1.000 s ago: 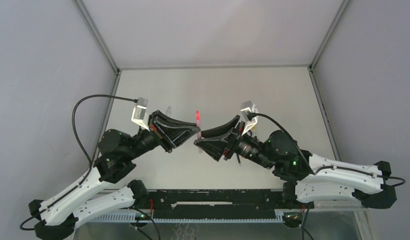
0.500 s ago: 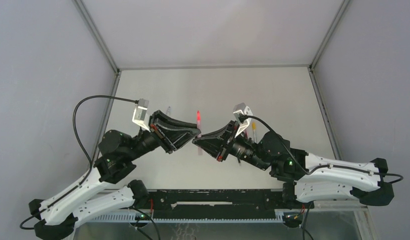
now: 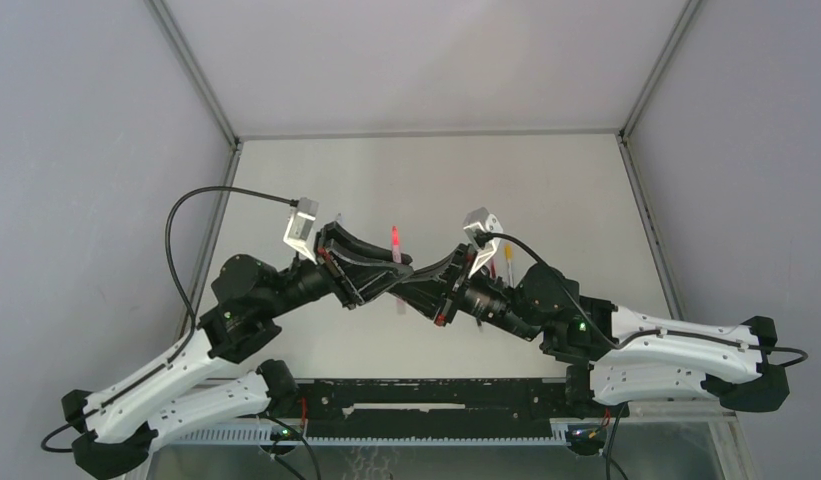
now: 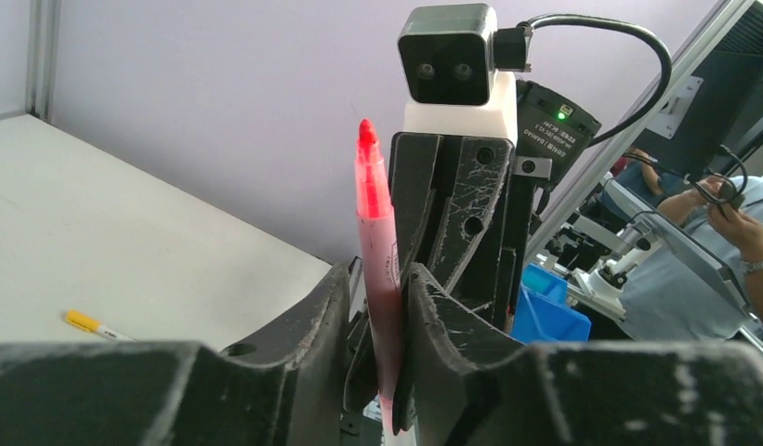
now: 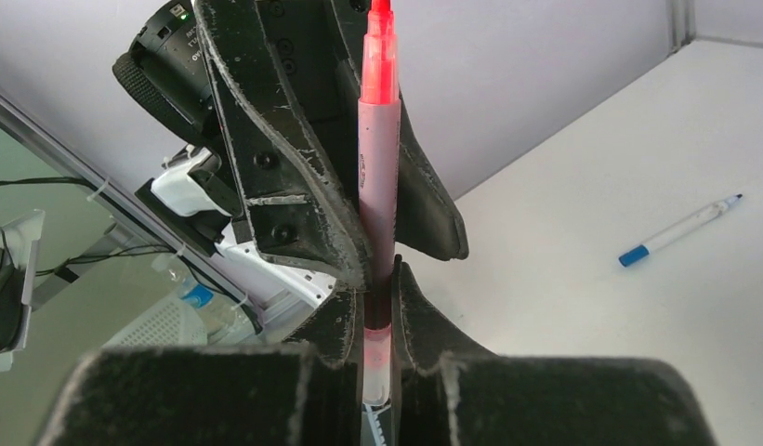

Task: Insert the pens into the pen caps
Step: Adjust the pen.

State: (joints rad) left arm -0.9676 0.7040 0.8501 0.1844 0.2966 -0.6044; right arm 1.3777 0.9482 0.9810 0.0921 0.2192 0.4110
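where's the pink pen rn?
Top view, table centre: pink pen upright between left fingers and right fingers; the right ones pinch its lower barrel.

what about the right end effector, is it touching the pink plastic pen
Touching. In the right wrist view the right end effector pinches the slim pink plastic pen from both sides, no gap showing.

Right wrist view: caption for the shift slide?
Upright pink pen clamped in right fingers, left fingers flanking it; blue pen lying on table.
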